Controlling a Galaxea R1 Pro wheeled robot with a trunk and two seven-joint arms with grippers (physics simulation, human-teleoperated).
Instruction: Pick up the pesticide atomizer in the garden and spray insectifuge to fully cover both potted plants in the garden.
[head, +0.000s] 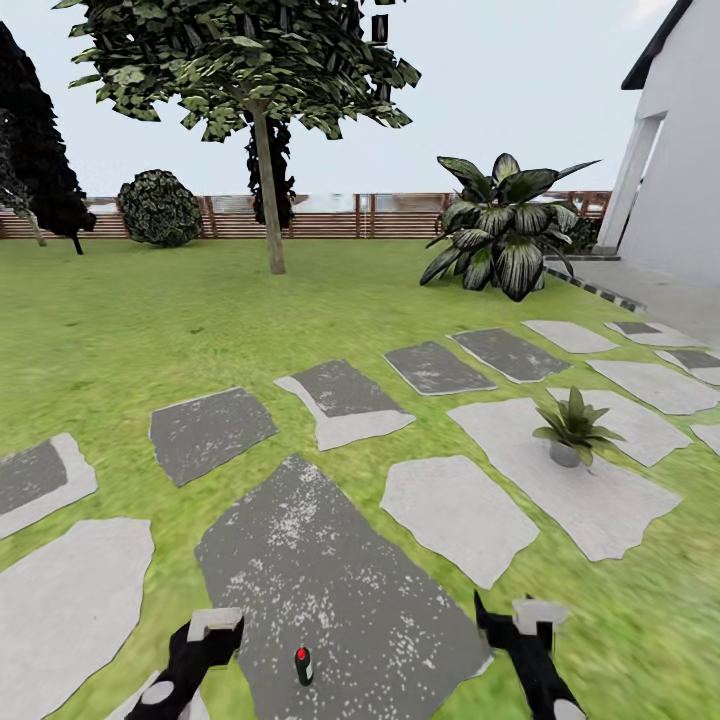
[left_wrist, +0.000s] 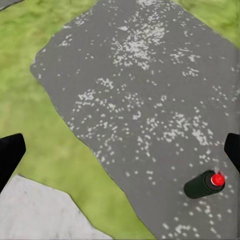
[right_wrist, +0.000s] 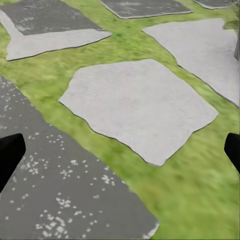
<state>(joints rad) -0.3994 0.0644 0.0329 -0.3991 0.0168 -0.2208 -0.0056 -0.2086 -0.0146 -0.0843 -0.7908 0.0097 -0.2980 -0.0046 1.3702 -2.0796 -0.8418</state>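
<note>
The pesticide atomizer (head: 303, 665) stands upright on the big dark speckled stepping stone (head: 330, 570), close to the stone's near edge, its red-marked top showing and its long axis vertical. In the left wrist view it appears as a dark bottle (left_wrist: 204, 184) with the red dot on top, sitting on the same grey stone, ahead of the fingers and off toward one of them rather than centred in the gap.

It lies between the two arms but nearer the left gripper (head: 212, 630), which hangs just left of it and a little farther into the scene; the right gripper (head: 520, 620) is well apart, out over the stone's right edge. So the left arm looks the better placed for the pick — it would need to shift right and slightly back toward the robot, then come down around the bottle's body from the side.

Both claws are spread wide and hold nothing: each wrist view shows the two dark fingertips (left_wrist: 10, 152) at opposite edges of the frame.

One potted plant (head: 572, 428) sits on a pale stone to the right and farther off; beyond it stand the striped shrub (head: 505, 232), a tree (head: 262, 120) and the wooden fence (head: 330, 215).
</note>
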